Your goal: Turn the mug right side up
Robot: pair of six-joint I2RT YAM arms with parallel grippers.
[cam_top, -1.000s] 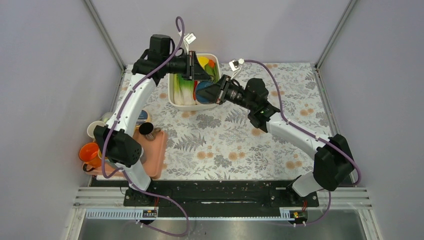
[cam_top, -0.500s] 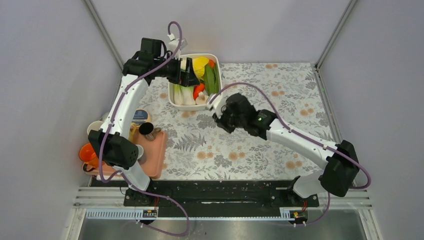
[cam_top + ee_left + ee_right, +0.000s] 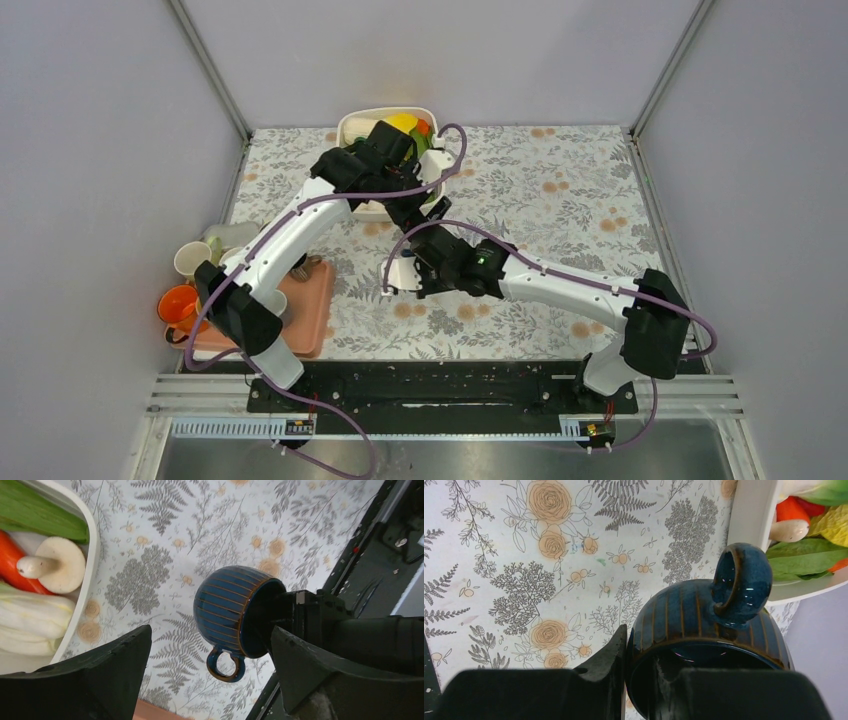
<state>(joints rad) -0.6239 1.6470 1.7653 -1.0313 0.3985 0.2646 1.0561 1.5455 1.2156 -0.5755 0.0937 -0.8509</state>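
Along the table's left edge: orange plastic cup [image 3: 178, 303], with a pink rectangular tray [image 3: 312, 310] just to its right.

Far edge, left of centre: white oblong plastic tub [image 3: 352, 125] of vegetables, with a pale mushroom [image 3: 55, 565] close to its rim.

Left gripper [image 3: 210, 635] hangs over the middle of the floral-patterned table [image 3: 600, 200], on the near side of the tub. Its fingers are spread wide, with nothing between them and clear of the mug.

Dark blue ribbed ceramic mug with a brown rim [image 3: 225, 610] is directly under that gripper, framed by its two fingers in the left wrist view. It lies tipped on its side, base toward the tub and mouth toward the right gripper, with the loop handle [image 3: 741, 587] sticking out sideways.

Right gripper [image 3: 636, 665] is clamped on the mug's rim, one finger inside the mouth and one against the outer wall.

Contact between mug and table: cannot tell. In the overhead view the mug is hidden beneath the arms.
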